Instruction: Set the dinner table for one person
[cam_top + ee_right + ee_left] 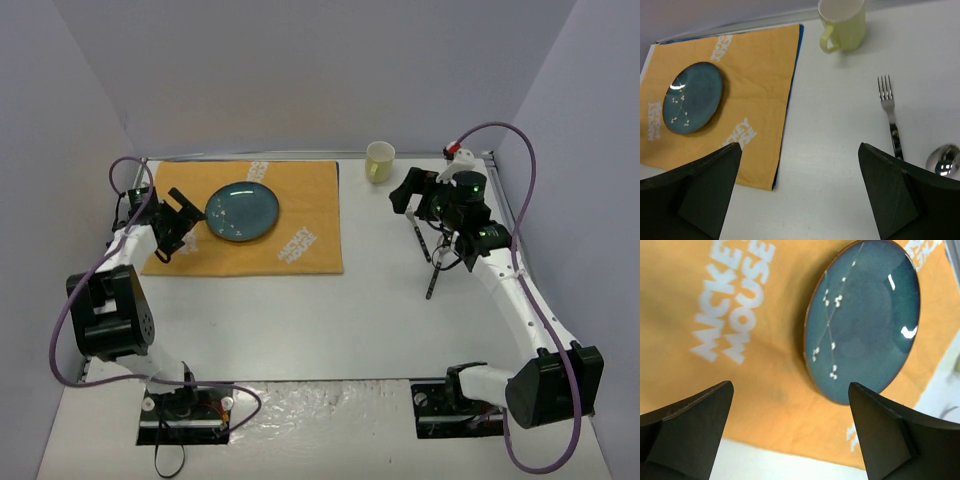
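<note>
On the white dinner table (pixel 300 320) lies an orange mat (pixel 290 235), and a blue plate (pixel 242 211) rests flat on it. My left gripper (pixel 183 226) is open just left of the plate, apart from its rim. In the left wrist view the plate (pixel 862 320) is ahead of the open left gripper (pixel 790 427), with only mat (pixel 740 390) between the fingers. My right gripper (pixel 402 195) hovers open at the right. In the right wrist view this gripper (pixel 800 192) is above bare table, with a fork (pixel 888 112) and a spoon (pixel 942 160) to its right.
A pale yellow mug (pixel 380 161) stands upright at the back, just right of the mat, and appears in the right wrist view too as the mug (pixel 842 22). Walls enclose the table on three sides. Purple cables loop from both arms.
</note>
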